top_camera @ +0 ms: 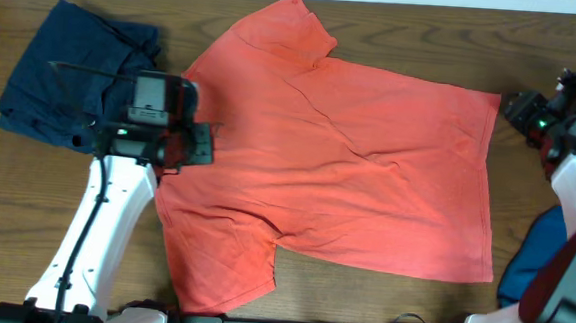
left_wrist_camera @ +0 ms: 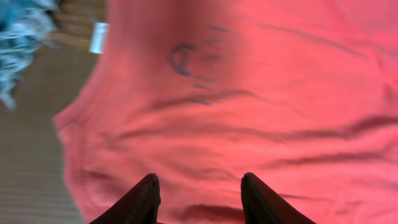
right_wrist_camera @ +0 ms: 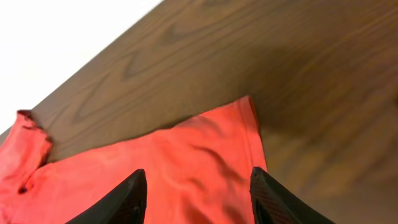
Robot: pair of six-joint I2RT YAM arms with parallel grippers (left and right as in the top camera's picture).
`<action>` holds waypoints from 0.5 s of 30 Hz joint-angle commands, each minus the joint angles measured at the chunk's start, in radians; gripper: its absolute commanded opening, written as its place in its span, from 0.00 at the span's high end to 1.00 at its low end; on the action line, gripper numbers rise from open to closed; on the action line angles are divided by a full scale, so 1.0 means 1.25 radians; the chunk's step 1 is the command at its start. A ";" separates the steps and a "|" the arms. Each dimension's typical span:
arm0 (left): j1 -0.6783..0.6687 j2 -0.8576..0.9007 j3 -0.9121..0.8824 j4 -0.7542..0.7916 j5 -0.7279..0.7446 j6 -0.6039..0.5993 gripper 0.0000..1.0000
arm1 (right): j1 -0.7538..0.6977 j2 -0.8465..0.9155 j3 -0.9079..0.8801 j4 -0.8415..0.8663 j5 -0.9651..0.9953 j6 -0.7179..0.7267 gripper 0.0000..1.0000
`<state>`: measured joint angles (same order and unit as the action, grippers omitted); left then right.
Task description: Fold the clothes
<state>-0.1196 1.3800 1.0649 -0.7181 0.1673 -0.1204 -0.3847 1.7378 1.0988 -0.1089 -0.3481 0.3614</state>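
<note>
The only writing that shows is a patch of dark, curved marks (left_wrist_camera: 189, 62) on the coral-red T-shirt (top_camera: 368, 166). They seem to be print showing through from the other side of the cloth, and they are too faint and blurred to read. Just off the shirt's edge in the left wrist view is a small white label (left_wrist_camera: 98, 37), and no text can be made out on it. The T-shirt lies spread nearly flat on the brown wooden table (top_camera: 360, 298), with some creases. Its neck end is to the left, its hem to the right, and one short sleeve points to the far edge while the other points to the near edge. The left gripper (left_wrist_camera: 199, 180) is over the neck end of the shirt with its two dark fingers (left_wrist_camera: 146, 199) parted. Only the cloth beneath shows between them, and they hold nothing. The right gripper (right_wrist_camera: 197, 174) is at the far right corner of the hem, where the red cloth ends on bare wood. Its jaws are also spread apart with nothing in them. A crumpled navy garment (top_camera: 63, 78) sits at the far left of the table, beside the left arm and apart from the shirt, and a bright blue cloth (top_camera: 530, 262) shows at the right edge, partly hidden by the right arm.
</note>
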 commanded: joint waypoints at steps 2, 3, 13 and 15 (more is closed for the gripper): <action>-0.034 -0.005 0.007 -0.003 0.004 0.018 0.51 | 0.000 0.133 0.093 0.002 0.000 0.032 0.47; -0.039 -0.005 0.007 -0.003 0.003 0.018 0.51 | 0.000 0.166 0.127 -0.012 0.000 0.027 0.46; -0.043 -0.004 0.007 -0.003 0.004 0.018 0.50 | 0.000 0.378 0.341 -0.103 -0.006 -0.015 0.32; -0.043 -0.004 0.007 -0.005 0.004 0.018 0.50 | 0.001 0.393 0.341 -0.101 -0.007 -0.015 0.36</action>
<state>-0.1715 1.3800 1.0649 -0.7197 0.1734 -0.1070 -0.3862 2.1948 1.5051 -0.2333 -0.3450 0.3561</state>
